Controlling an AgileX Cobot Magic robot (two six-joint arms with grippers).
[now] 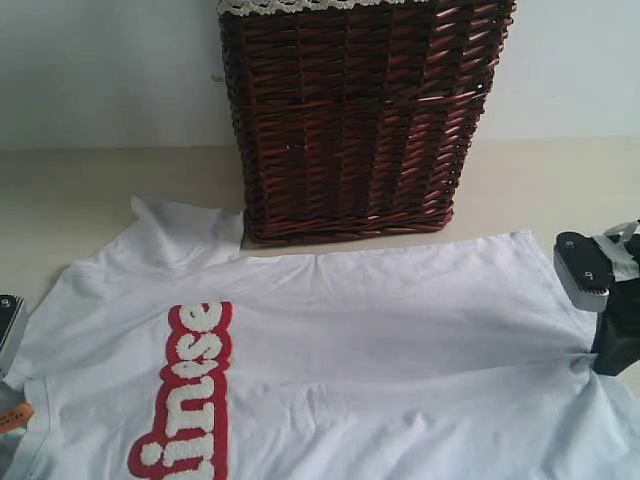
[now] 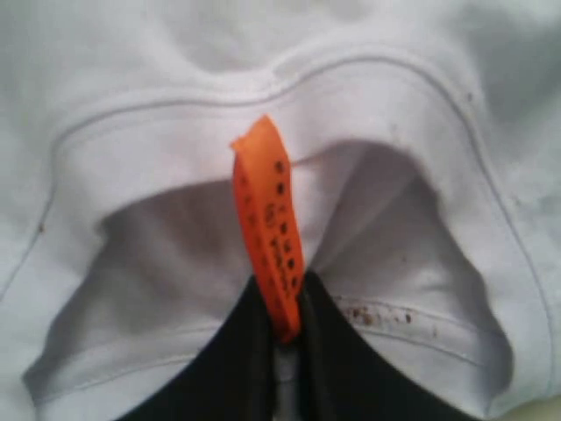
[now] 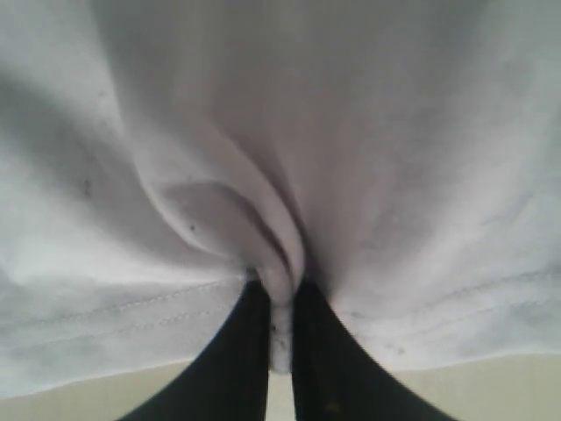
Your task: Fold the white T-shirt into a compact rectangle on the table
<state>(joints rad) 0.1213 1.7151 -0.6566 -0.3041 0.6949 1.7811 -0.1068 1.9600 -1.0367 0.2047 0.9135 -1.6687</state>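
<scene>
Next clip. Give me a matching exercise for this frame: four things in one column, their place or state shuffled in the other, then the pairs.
Things:
1. left gripper
2. right gripper
3. wicker basket
4. orange tag

Place or state:
A. stands on the table, at the far edge of the white T-shirt
B. shut on a fold at the shirt's hem
C. loops out at the collar opening
D. shut on the collar edge, at the tag's base

Pairs: 1-D, 2-B, 3-A, 4-C
</scene>
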